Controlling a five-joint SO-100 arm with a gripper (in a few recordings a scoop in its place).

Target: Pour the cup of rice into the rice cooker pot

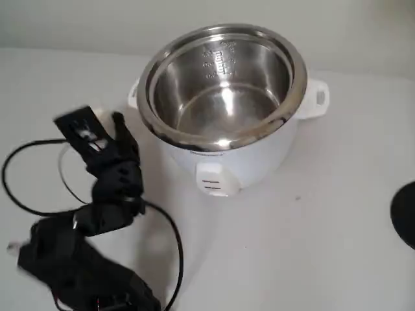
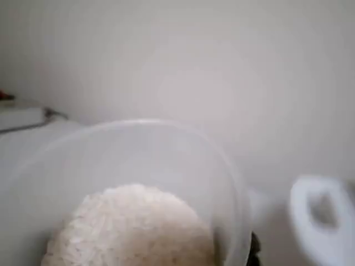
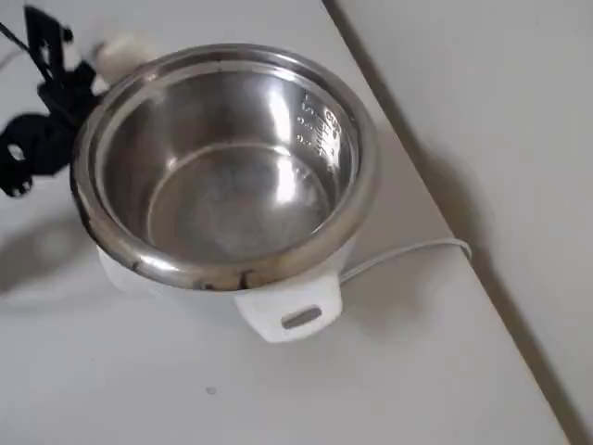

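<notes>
- Fixed view, far left: black arm (image 1: 97, 214) rises from the lower left corner; thin black cable (image 1: 170, 233) loops over the white table (image 1: 311, 246) beside it
- Gripper (image 1: 97, 129) sits left of the cooker, near its rim height, with something pale at its tip; blurred, so cup identity there is uncertain
- Wrist view: the cup (image 2: 166, 149), translucent and whitish, sits directly under the camera, so the gripper appears clamped on it; the fingers themselves are not visible
- Cup holds the rice (image 2: 133, 227), a pale granular mound in the bottom, well below the rim; cup roughly upright
- Wrist view, right edge: white cooker handle (image 2: 321, 216) beside the cup, blurred
- Centre, fixed view: rice cooker pot (image 1: 224, 91), shiny steel, seated in the white cooker body (image 1: 246, 162); level marks on the far inner wall; no grains seen inside
- Overhead view: pot (image 3: 222, 158) interior bare metal; gripper (image 3: 56, 83) at upper left, just outside the rim; pale blob (image 3: 120, 51) next to it
- White cord (image 3: 408, 252) runs right from the cooker to the table edge
- Fixed view, right edge: dark round object (image 1: 405, 214), partly cut off
</notes>
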